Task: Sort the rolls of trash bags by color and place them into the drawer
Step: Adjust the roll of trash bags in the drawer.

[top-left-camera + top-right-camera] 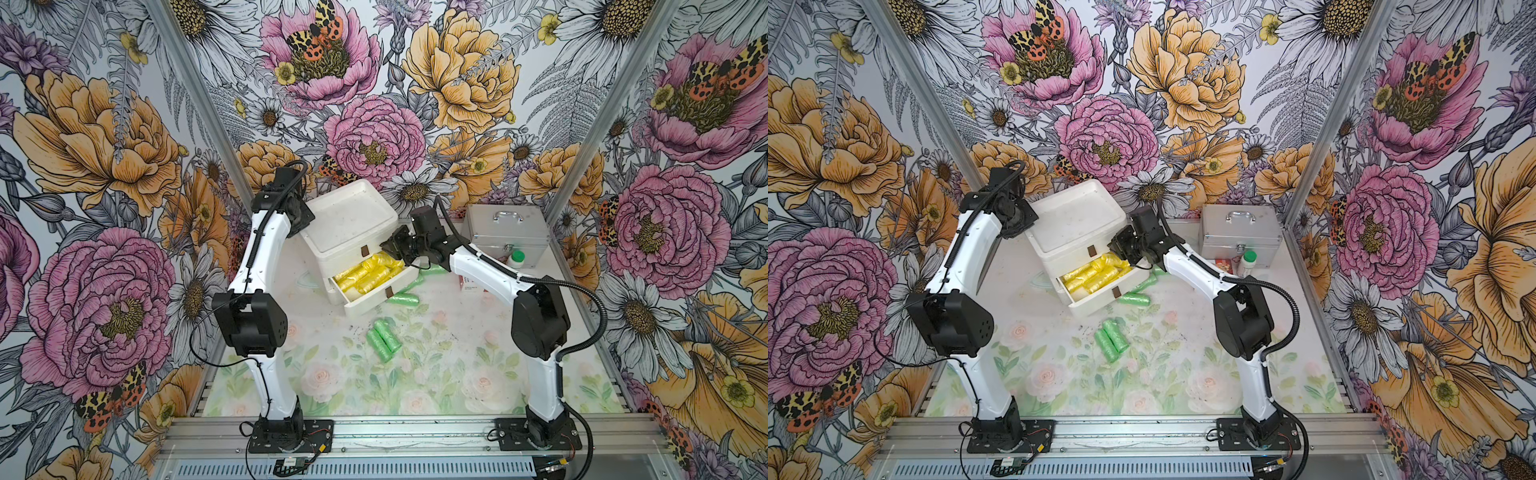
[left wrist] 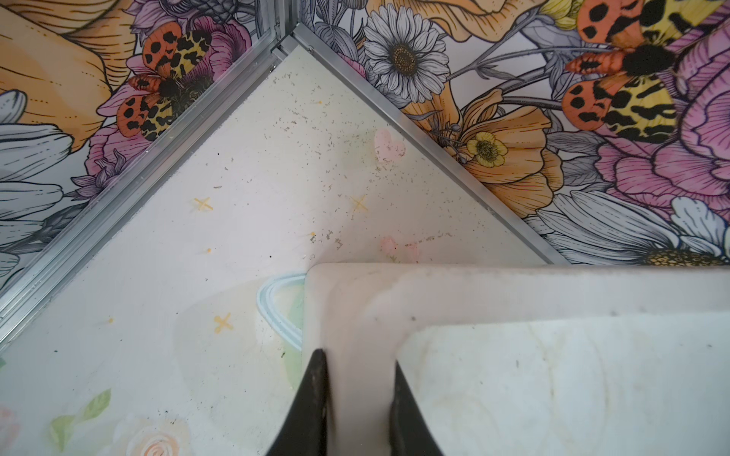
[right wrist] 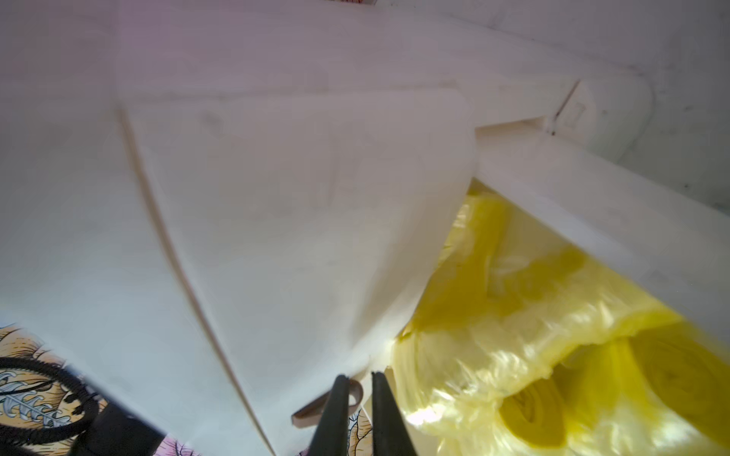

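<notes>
Floral walls [image 1: 104, 166] enclosed a pale rose-printed counter [image 1: 457, 374]. Yellow rolls [image 1: 368, 274] filled the open drawer [image 1: 361, 302], and green rolls [image 1: 384, 338] lay on the counter beside it. The left gripper [image 2: 357, 359] clamped the drawer unit [image 2: 474, 292] by its rim. The right gripper [image 3: 360, 377] was nearly closed and empty.

We see bright, even light in both top views, with only soft shadows on the table [image 1: 436, 374]. In the right wrist view the drawer box [image 3: 296, 217] is blurred and the yellow rolls [image 3: 513, 375] show glare.
</notes>
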Available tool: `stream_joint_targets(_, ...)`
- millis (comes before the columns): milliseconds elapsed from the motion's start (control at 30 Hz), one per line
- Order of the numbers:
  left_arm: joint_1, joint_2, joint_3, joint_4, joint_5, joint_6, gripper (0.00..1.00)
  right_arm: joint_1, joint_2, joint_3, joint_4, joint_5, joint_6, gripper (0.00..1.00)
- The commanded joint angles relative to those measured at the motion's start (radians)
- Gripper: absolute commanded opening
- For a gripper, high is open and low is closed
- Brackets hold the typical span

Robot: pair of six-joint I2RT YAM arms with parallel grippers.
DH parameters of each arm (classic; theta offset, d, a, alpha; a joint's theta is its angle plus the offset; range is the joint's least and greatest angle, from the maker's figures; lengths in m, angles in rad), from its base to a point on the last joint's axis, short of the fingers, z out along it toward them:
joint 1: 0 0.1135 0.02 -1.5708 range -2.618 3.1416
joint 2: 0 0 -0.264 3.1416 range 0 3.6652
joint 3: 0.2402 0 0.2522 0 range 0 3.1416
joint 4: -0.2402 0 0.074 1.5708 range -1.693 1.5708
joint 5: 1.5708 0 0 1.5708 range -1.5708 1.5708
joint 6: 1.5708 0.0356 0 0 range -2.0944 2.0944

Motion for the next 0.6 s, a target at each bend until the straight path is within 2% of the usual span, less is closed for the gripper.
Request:
stream_joint_targets(0,-0.049,0.124,-0.064,-0.033,0.354,-0.156,0.0,0.023,0.036,0.008,0.01,-0.025,0.011,0.14)
stream_joint_targets(333,-0.045,0.126,-0.061,-0.032,0.358,-0.151,0.0,0.036,0.021,-0.155,0.011,-0.005,0.004,0.13)
stream_joint_targets(567,-0.046,0.122,-0.062,-0.033,0.361,-0.15,0.0,0.028,0.0,-0.114,0.029,-0.039,-0.04,0.12)
